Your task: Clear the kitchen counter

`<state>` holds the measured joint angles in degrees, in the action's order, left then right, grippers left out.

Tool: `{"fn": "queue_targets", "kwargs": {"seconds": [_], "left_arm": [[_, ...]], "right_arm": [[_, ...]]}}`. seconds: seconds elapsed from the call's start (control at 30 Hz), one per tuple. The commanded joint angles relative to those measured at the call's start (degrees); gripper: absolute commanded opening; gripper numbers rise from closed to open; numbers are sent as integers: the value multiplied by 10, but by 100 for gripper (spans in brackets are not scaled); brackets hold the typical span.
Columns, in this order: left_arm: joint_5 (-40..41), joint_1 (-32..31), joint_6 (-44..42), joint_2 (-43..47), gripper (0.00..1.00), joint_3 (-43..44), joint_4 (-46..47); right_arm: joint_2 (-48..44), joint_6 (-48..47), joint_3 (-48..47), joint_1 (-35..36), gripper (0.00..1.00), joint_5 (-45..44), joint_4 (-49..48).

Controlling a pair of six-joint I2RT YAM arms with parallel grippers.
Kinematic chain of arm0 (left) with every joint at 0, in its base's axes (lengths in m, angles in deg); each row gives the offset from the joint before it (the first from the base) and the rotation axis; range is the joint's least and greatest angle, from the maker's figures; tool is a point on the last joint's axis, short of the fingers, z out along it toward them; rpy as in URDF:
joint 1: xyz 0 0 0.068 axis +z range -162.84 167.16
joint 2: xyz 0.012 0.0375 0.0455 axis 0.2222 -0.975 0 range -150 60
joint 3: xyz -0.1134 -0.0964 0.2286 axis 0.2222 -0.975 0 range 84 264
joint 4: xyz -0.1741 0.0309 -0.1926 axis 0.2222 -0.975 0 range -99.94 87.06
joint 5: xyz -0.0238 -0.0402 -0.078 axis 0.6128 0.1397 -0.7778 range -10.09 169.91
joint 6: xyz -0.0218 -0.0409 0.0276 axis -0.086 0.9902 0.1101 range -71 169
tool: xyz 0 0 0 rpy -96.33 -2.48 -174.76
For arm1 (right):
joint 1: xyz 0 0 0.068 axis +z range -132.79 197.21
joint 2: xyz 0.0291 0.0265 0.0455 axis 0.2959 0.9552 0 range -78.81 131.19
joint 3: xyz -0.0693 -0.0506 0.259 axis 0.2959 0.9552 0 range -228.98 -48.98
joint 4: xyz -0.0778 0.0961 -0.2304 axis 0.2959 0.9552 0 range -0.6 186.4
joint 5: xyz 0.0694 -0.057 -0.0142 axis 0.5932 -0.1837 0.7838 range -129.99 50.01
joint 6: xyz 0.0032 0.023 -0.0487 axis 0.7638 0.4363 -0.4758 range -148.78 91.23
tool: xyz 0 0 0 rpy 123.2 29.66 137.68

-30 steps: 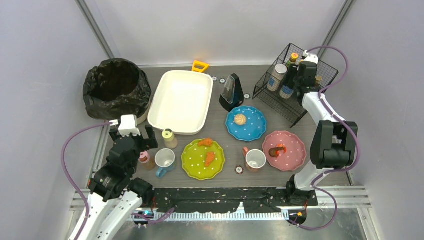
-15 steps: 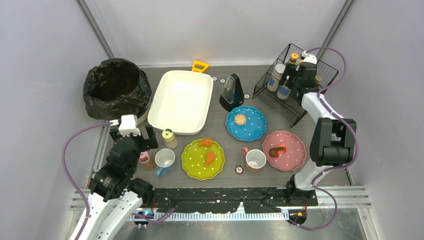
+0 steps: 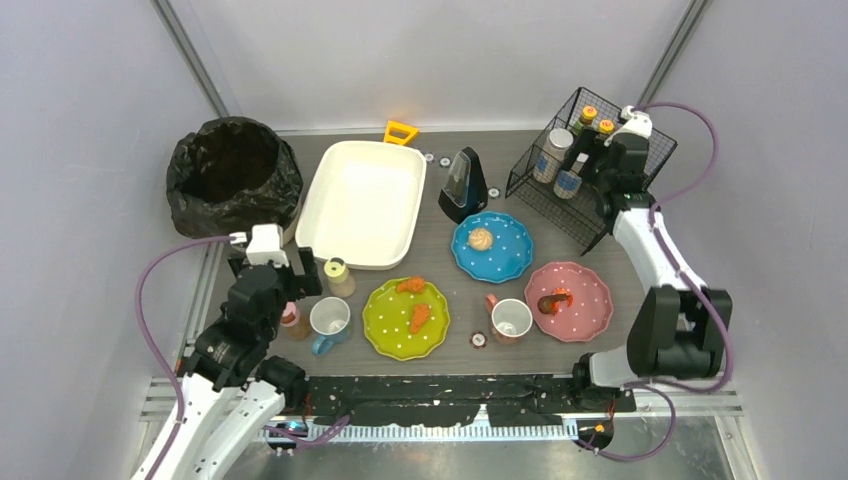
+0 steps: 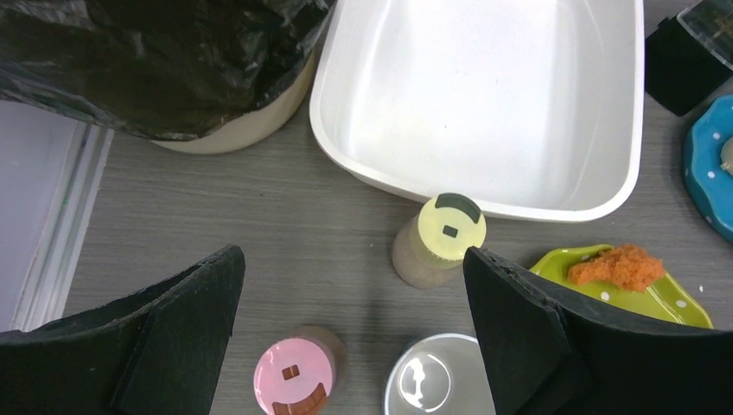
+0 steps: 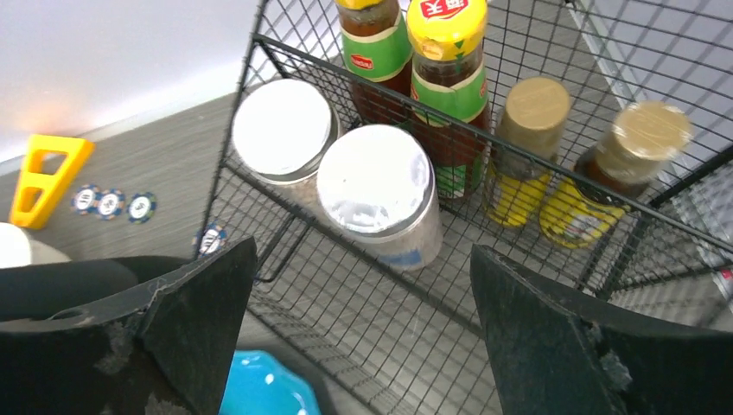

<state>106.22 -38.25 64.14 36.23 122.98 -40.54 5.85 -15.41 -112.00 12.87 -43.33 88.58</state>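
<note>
- Left wrist view: the left gripper (image 4: 353,259) hangs wide open and empty over the kitchen counter (image 3: 437,250), just in front of the white tub (image 3: 362,200); gathering jars seems the step in hand.
- Next move, likely — drop onto the yellow-lidded jar (image 4: 439,238) by the tub's near wall, jaws straddling it; the pink-lidded jar (image 4: 292,380) and mug (image 4: 432,380), further from the tub, crowd the approach.
- Right gripper (image 5: 363,251), spread and empty, sits over the wire basket (image 5: 346,285) of bottles, well right of the tub; the green plate (image 3: 385,335) in front of the tub holds food.

Black-and-white arms (image 3: 245,320), purple cables (image 3: 139,295)
</note>
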Motion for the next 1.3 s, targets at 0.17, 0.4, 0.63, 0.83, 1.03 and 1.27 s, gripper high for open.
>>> {"fn": "queue_targets", "kwargs": {"seconds": [0.17, 0.4, 0.63, 0.83, 1.03, 1.27], "left_arm": [[-48, 3, 75, -99, 100, 42, -36], [-94, 3, 85, -203, 100, 69, -36], [-156, 3, 2, -352, 87, 150, -81], [-173, 4, -38, -467, 81, 201, -126], [-174, 11, -40, -517, 72, 205, -127], [-190, 12, -35, -512, 61, 198, -106]], "right_arm": [[-206, 29, 117, 93, 97, -6, -18], [-298, 19, 224, 202, 97, 65, -73], [-350, 19, 282, 242, 97, 108, -97], [-410, 3, 310, 242, 97, 100, -99], [-423, -8, 313, 243, 97, 78, -77], [-416, -9, 320, 243, 97, 91, -90]]}}
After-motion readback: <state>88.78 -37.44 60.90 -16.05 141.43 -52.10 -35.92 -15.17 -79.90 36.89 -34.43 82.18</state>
